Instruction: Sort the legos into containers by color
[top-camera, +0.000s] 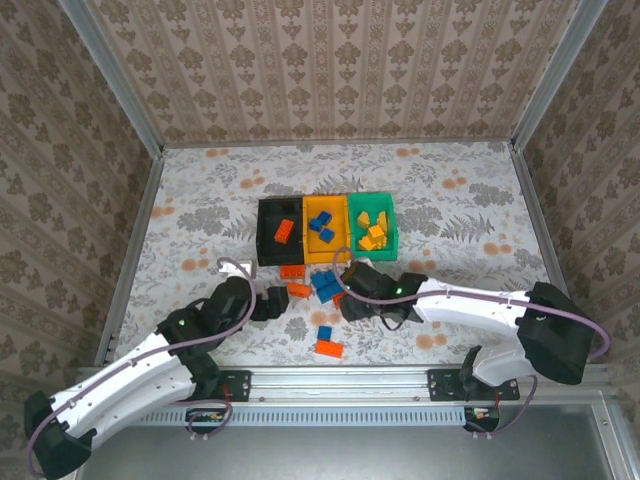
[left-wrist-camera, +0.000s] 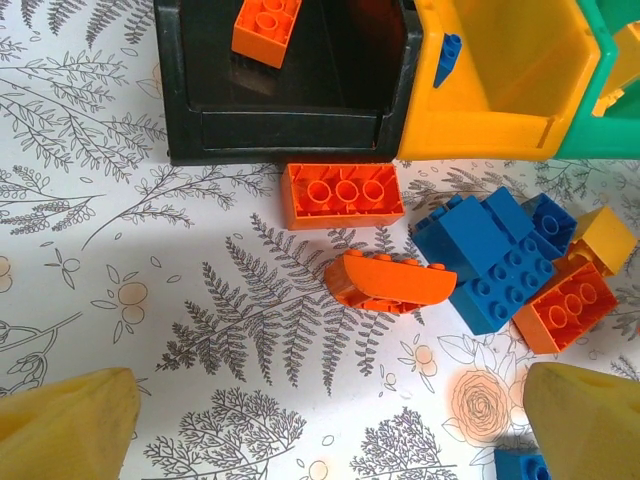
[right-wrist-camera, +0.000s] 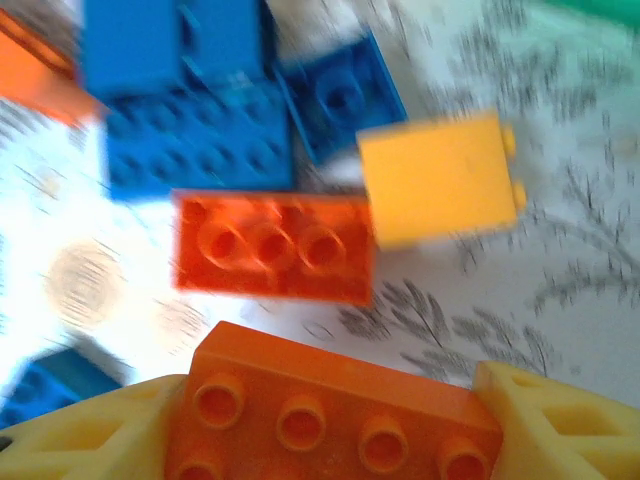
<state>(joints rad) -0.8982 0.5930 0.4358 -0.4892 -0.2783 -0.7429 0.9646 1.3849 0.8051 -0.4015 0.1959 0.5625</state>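
The right gripper (right-wrist-camera: 335, 440) is pinching an orange brick (right-wrist-camera: 330, 385) beside the loose bricks (top-camera: 325, 285) lying on the worktop (top-camera: 450, 230) before the bins (top-camera: 260, 228); the left gripper (left-wrist-camera: 320, 430) is hovering nearby, spread wide.

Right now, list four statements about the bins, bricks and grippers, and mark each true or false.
1. The black bin holds an orange brick. True.
2. The green bin holds blue bricks. False: it holds yellow bricks; the blue ones lie in the yellow bin.
3. The left gripper grips a blue brick. False: it is open and empty.
4. An orange piece sits between the right gripper's fingers, touching both. True.
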